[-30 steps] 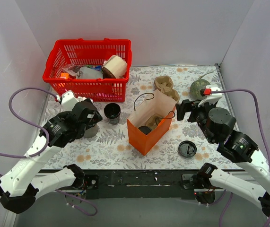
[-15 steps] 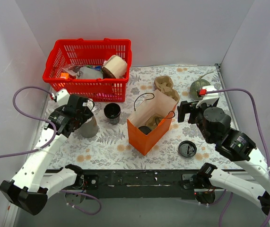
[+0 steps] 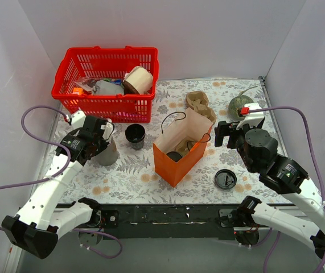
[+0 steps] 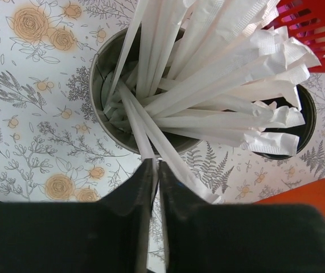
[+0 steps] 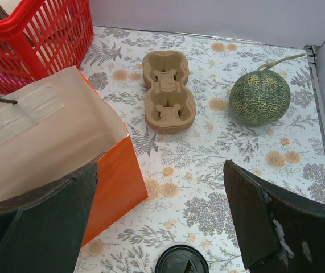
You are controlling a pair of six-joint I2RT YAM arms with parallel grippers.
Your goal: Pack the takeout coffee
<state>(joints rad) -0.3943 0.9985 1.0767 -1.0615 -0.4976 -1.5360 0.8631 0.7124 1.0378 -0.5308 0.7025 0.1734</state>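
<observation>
The left end effector point(image 4: 153, 168) is clenched on a white stick point(image 4: 135, 128) that stands with others in the grey cup point(image 4: 101, 68) just ahead of it. The takeout coffee point(image 4: 307, 116) is seen upright on the tabletop point(image 4: 31, 85), just beyond the grey cup and to this end effector's right, untouched. The right end effector point(image 5: 159, 170) is spread wide with nothing gripped, an orange bag point(image 5: 116, 187) lying under its left finger, well apart from the coffee.

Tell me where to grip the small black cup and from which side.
Likely best: grip its rim from above, one jaw inside: the black cup stands upright, mouth open. Take the near right side; the grey cup and red basket crowd the others.
</observation>
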